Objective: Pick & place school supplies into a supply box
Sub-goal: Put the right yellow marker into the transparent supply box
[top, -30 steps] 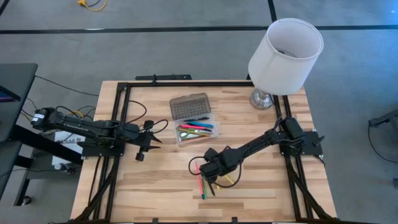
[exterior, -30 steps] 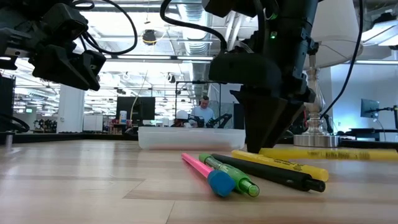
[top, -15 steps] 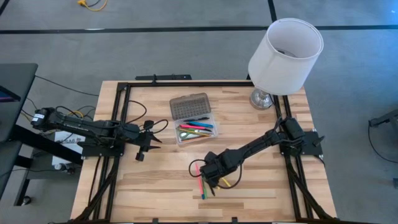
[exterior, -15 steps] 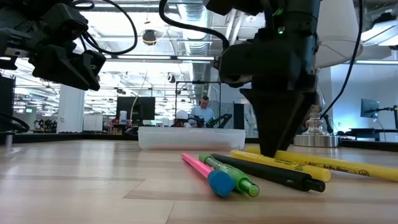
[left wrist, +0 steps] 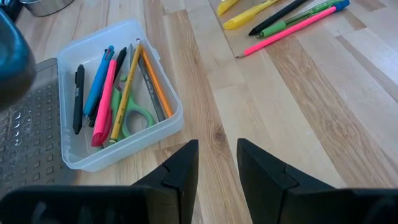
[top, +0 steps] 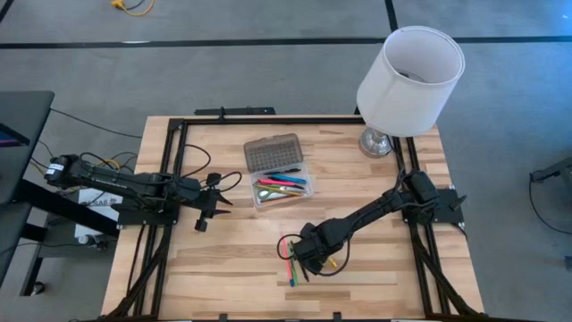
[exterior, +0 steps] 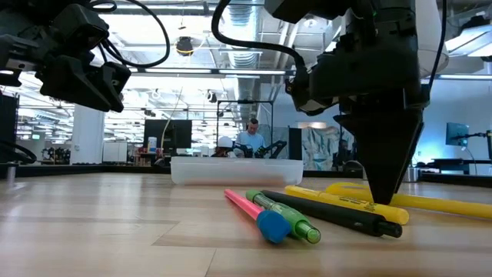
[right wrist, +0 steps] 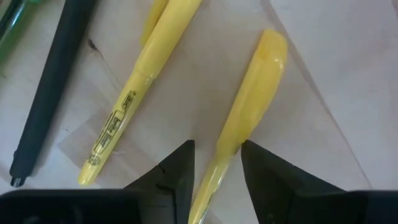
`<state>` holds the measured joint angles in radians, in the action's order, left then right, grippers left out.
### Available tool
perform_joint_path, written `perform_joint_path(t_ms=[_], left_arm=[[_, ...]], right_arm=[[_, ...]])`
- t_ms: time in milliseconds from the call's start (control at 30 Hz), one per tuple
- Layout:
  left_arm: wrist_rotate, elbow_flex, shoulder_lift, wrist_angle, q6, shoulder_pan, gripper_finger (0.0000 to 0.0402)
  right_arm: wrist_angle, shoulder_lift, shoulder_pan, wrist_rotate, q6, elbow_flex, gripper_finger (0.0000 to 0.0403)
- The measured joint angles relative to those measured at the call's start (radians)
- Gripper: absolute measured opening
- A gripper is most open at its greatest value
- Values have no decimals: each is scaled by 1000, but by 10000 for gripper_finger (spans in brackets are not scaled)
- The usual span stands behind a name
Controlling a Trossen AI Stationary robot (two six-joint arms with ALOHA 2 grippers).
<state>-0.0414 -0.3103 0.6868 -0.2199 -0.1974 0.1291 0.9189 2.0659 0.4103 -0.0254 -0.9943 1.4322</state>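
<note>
The right gripper (right wrist: pixel 216 163) is pointing down over the loose pens near the front middle of the table (top: pixel 223 259), its two fingers (right wrist: pixel 176 168) standing a little apart on either side of a yellow highlighter (right wrist: pixel 249 112), which is lying flat on the wood; whether the pads are touching it cannot be told. A second yellow highlighter (right wrist: pixel 140 93) is lying just beside it, with a black pen (right wrist: pixel 53 93) next to that. In the low view the gripper's tips are reaching the tabletop behind the black pen, a green pen (exterior: pixel 284 215) and a pink pencil (exterior: pixel 250 209).

The left gripper (left wrist: pixel 216 165) is hanging above the table's left side, fingers slightly parted and holding nothing.

The clear supply box (top: pixel 280 190) is sitting open at the table's centre, its ribbed lid (top: pixel 273 152) folded back. Inside are lying green-handled scissors (left wrist: pixel 134 118) along with orange, pink, blue and black pens. A white lamp (top: pixel 407 76) is standing at the far right corner.
</note>
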Motion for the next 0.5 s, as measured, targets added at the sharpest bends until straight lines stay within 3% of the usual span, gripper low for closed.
perform_joint_path(t_ms=[500], left_arm=[[0,4,0,-1,0,-1,105]], right_arm=[[32,0,-21,4,-11,0,53]])
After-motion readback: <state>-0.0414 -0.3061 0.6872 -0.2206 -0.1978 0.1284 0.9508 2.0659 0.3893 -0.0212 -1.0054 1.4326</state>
